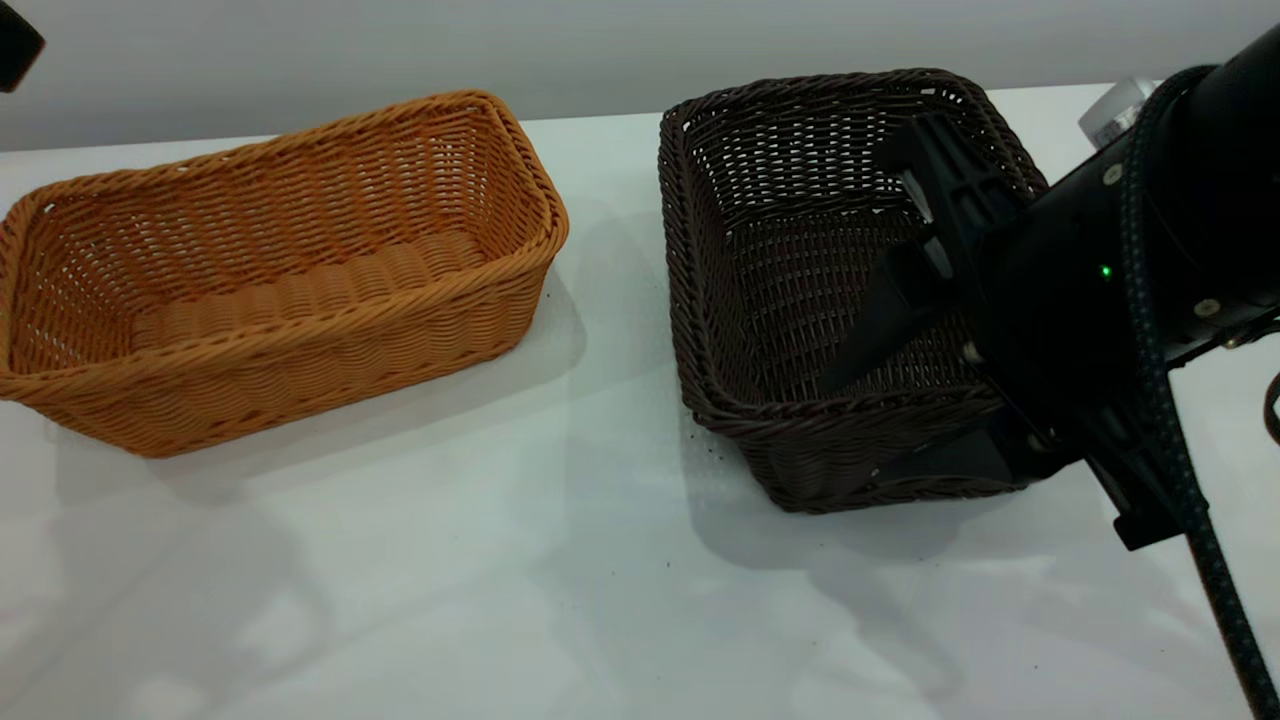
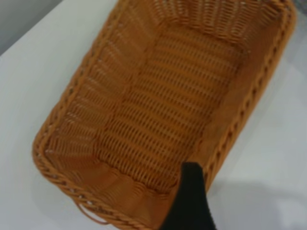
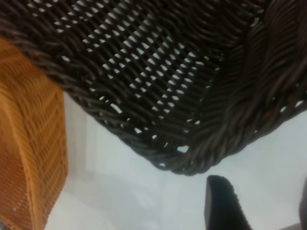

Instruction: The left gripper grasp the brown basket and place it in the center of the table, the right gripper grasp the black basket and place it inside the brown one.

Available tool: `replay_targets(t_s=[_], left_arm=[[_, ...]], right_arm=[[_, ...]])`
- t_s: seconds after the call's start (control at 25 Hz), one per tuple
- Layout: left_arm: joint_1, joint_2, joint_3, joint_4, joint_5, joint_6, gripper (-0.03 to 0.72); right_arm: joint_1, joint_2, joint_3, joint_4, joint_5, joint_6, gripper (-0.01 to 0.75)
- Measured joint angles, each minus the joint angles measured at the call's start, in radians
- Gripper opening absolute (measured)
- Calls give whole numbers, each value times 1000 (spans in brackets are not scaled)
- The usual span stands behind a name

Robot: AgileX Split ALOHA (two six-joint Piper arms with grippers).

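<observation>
The brown basket (image 1: 270, 280) stands on the white table (image 1: 560, 600) at the left, and it fills the left wrist view (image 2: 163, 105). The black basket (image 1: 800, 280) stands right of centre. My right gripper (image 1: 855, 430) hovers at its near left corner, open and holding nothing. In the right wrist view this gripper (image 3: 261, 194) has bare table between its fingers (image 3: 223, 206), and the black basket's corner (image 3: 192, 158) lies just ahead. My left gripper is high above the brown basket. One finger (image 2: 192, 201) shows by the rim, and the jaws stand wide and empty.
The brown basket's side (image 3: 29, 143) shows beside the black one in the right wrist view, with a strip of table between them. The left arm's end (image 1: 15, 45) shows at the top left corner. A grey wall runs behind the table.
</observation>
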Motion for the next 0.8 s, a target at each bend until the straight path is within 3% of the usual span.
replay_targets(t_s=[0.4,0.8], left_arm=[[-3,0,0,3,3,0,524],[-3,0,0,1,19,0,525]], right_arm=[[0,91,-7,44,-36,-3,343],[0,189,-140,44,-5,-48,343]])
